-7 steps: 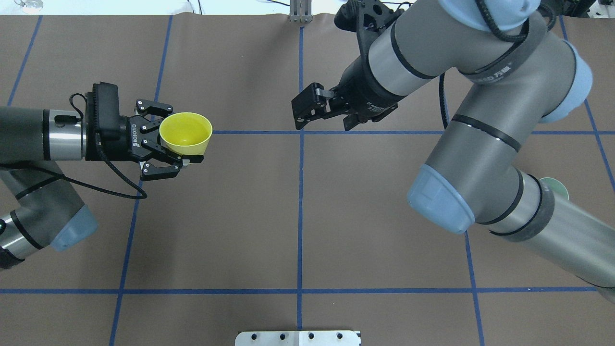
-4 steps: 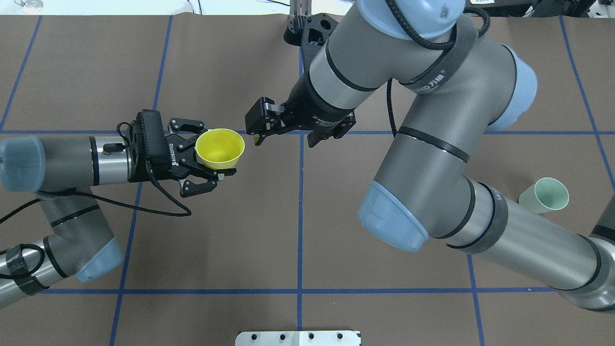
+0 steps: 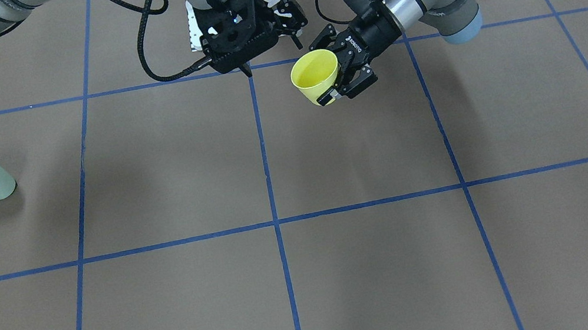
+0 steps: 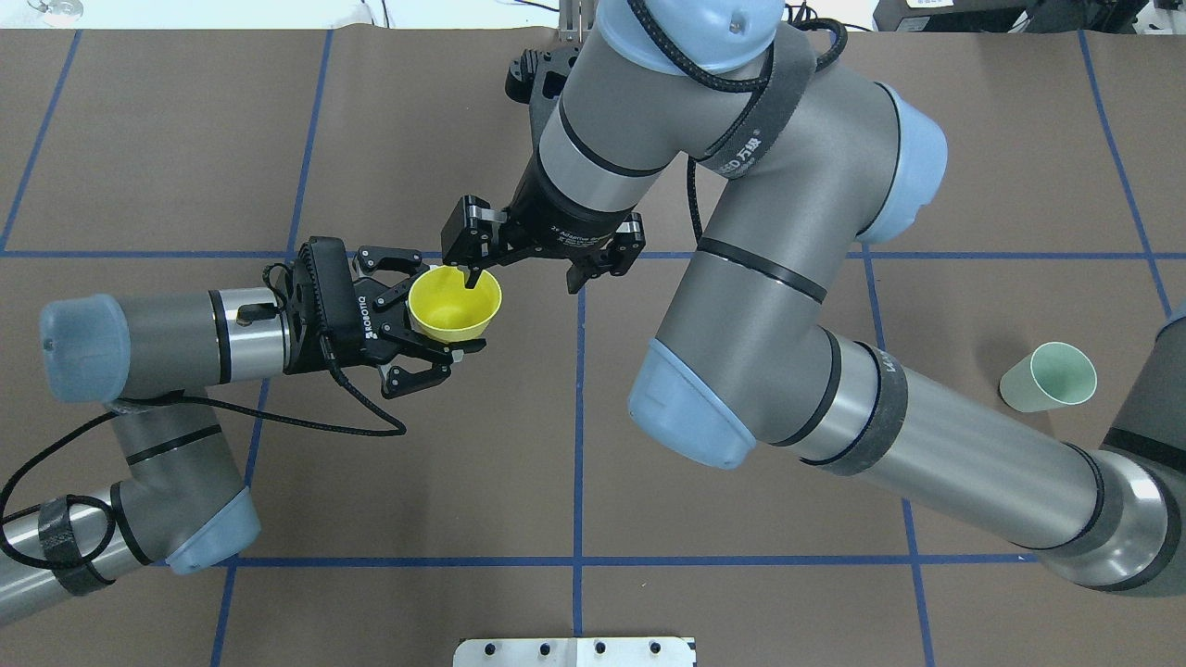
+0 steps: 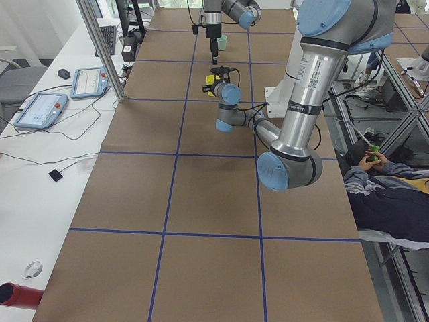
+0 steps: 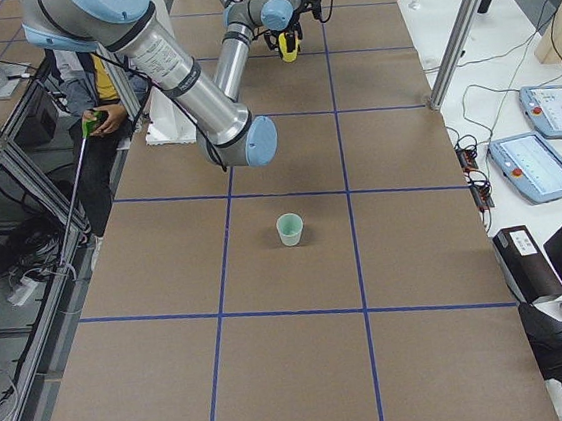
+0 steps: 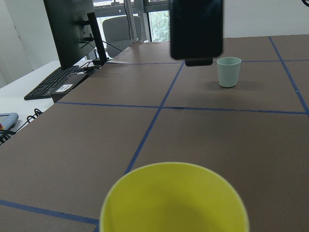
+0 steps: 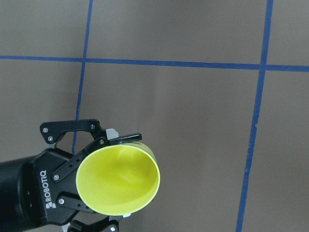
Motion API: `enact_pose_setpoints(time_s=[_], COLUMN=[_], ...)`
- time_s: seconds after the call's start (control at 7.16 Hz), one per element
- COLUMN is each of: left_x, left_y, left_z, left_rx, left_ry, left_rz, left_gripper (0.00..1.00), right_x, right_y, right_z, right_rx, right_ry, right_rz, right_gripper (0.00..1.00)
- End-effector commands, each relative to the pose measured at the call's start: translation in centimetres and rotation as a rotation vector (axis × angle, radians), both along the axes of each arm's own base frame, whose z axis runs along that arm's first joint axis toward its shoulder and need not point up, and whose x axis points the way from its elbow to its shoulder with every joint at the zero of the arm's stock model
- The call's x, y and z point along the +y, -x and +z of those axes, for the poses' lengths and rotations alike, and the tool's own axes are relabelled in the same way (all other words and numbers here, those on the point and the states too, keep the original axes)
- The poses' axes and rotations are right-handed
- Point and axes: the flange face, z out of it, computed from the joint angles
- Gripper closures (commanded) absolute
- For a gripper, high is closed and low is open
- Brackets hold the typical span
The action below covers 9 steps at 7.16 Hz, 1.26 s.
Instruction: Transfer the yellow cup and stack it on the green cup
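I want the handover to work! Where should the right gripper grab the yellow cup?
The rim, from above. The yellow cup is mouth-up and the left gripper clamps its side wall, leaving the top edge free; the right gripper probably fits one finger inside, one outside.

- The yellow cup [image 4: 456, 298] shows on my screen as bright, plain yellow, inside and out, with no markings.
- The green cup [image 4: 1049, 377] is a pale mint green, and I see it as plain too.
- The table cover [image 4: 741, 593] is a flat brown, crossed by a grid of blue tape lines [image 4: 579, 463].
- The left gripper [image 4: 443, 315] is black, and I can read white "ROBOTIQ" lettering on its body.
- The right gripper [image 4: 523, 276] is black as well.
- The left arm [image 4: 157, 324] and right arm [image 4: 927, 435] are grey, with silver bands, thin black rings and pale blue joint caps.
- The cable [image 4: 352, 417] looping off the left wrist is black.
- The plate [image 4: 574, 651] at the table's edge is whitish, dotted with dark holes.
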Motion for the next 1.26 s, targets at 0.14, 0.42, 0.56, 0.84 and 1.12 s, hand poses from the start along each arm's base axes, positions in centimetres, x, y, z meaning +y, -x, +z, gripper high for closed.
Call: enact_pose_setpoints(time_s=[0.14, 0.42, 0.56, 0.84, 1.12], left_x=[0.7, 0.8, 0.8, 0.9, 1.0], left_y=[-0.6, -0.5, -0.5, -0.2, -0.3], left_z=[-1.2, -2.0, -2.1, -2.2, -3.0], left_rx=[0.028, 0.055, 0.058, 0.074, 0.088], left_ry=[-0.019, -0.033, -0.035, -0.046, -0.052], left_rz=[0.015, 0.017, 0.017, 0.017, 0.019], left_gripper=[0.9, 0.9, 0.9, 0.89, 0.89], right_x=[0.1, 0.4, 0.7, 1.2, 1.7], right_y=[0.4, 0.9, 1.3, 2.2, 2.8], right_z=[-0.1, 0.3, 0.6, 1.3, 1.5], right_rx=[-0.018, -0.008, 0.002, 0.019, 0.025], right_ry=[-0.026, -0.026, -0.031, -0.04, -0.044], right_rz=[-0.006, -0.002, 0.006, 0.015, 0.013], right_gripper=[0.0, 0.01, 0.01, 0.02, 0.02])
